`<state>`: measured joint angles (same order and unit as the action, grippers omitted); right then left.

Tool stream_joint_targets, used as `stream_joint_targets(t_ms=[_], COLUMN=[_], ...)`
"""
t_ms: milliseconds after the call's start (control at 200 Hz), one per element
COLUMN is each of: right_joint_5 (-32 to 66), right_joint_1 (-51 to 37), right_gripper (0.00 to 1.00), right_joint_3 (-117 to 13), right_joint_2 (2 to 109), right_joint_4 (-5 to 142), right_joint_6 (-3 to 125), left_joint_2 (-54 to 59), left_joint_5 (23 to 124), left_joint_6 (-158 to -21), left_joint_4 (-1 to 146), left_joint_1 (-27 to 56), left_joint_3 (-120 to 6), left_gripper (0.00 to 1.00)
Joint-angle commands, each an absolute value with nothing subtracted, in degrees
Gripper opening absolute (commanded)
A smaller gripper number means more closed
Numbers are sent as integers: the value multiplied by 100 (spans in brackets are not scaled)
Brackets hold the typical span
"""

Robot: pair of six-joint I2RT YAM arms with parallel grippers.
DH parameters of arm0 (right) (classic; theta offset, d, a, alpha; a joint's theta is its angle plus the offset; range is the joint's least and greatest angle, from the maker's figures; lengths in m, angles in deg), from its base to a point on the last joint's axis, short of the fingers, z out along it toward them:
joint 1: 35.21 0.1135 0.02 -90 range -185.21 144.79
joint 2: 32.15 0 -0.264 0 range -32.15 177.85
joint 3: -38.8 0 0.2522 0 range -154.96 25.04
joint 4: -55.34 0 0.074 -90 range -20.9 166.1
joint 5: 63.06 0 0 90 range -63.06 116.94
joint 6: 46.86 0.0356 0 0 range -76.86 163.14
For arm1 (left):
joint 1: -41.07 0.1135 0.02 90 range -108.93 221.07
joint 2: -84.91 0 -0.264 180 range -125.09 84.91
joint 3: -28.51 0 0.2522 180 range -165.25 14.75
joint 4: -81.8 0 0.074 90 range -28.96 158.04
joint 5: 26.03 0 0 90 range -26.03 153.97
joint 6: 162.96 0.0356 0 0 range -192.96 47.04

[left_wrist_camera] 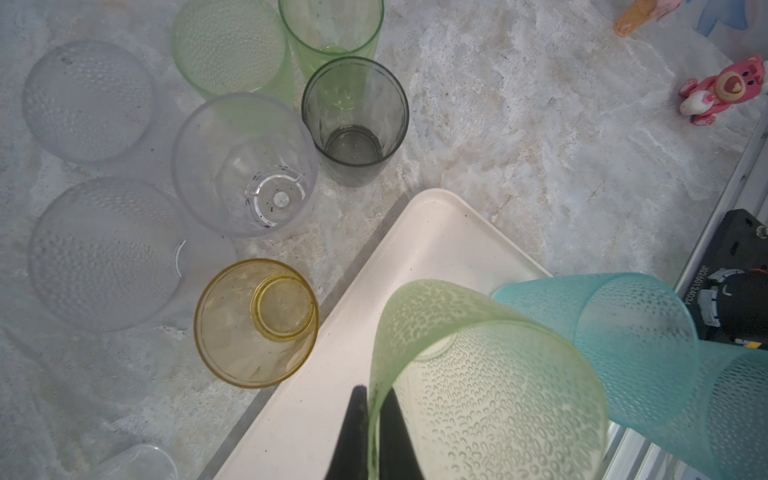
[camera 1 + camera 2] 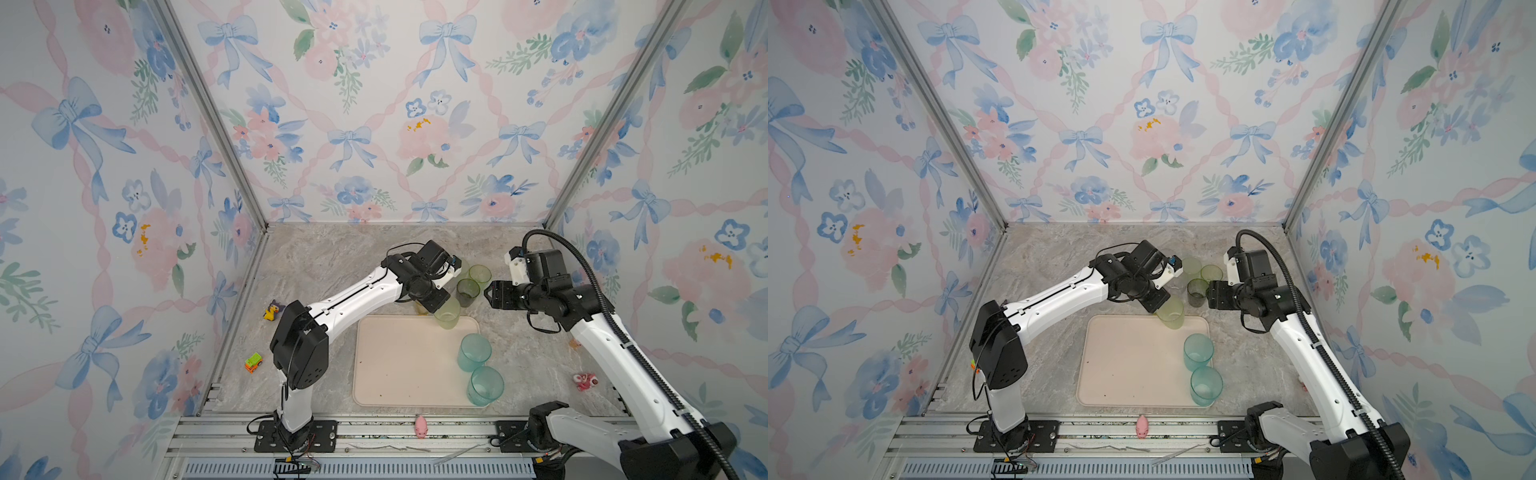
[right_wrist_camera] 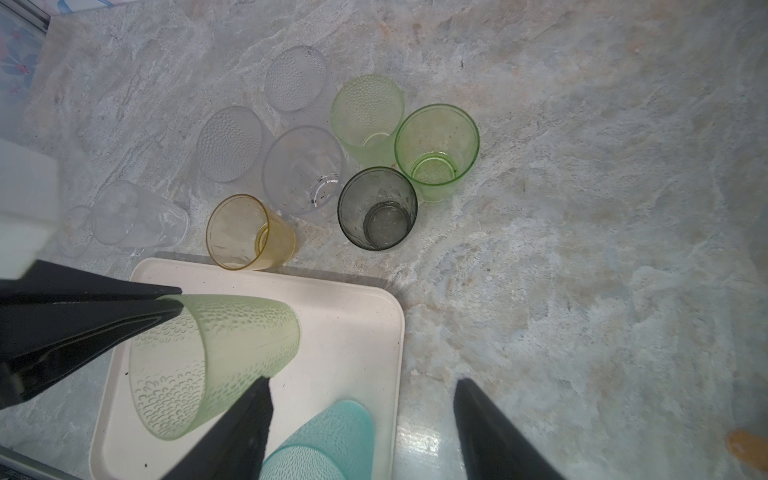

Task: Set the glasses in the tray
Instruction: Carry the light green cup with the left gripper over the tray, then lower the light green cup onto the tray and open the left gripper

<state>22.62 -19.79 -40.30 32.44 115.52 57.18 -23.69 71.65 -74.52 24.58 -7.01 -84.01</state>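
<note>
L gripper [image 1: 374, 392] clamps pale green glass [image 1: 490, 382] rim over tray [image 1: 436, 241]; teal glasses [image 1: 631, 332] alongside; R gripper [image 3: 363, 382] spread wide.

pretty bright even light, soft faint shadow along the tray [image 3: 365, 316] edge, washed-out glare on the tabletop [image 1: 519, 104], nearest teal glass [image 3: 328, 440] blurry, top views bowed at edges

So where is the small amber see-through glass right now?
In the left wrist view the amber glass stands on the marble table just outside the cream tray's far edge, next to a clear tumbler.
</note>
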Motion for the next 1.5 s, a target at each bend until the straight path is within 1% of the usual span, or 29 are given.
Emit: stream_joint_targets(t_ms=[0,475,1256,1491], right_joint_5=[2255,2218,2159,2149], right_joint_1=[-2027,-2045,-2132,-2168], right_gripper=[72,72,72,72], right_joint_3=[-3939,-3903,-3825,-3758], right_joint_2=[3171,3284,3306,3290], right_joint_4=[11568,11459,11438,11424], right_joint_6=[5682,5624,5558,5553], left_joint_2=[-2621,-3669,-4334,-4403], left_joint_5=[7274,7069,7144,7152], left_joint_6=[-7297,-7040,-6900,-6892], left_joint_4=[2355,1712,1531,1531], left_joint_1=[-776,-969,-1163,-1181], left_joint_3=[-8737,-9811,-10309,-10350], left_gripper=[3,3,3,6])
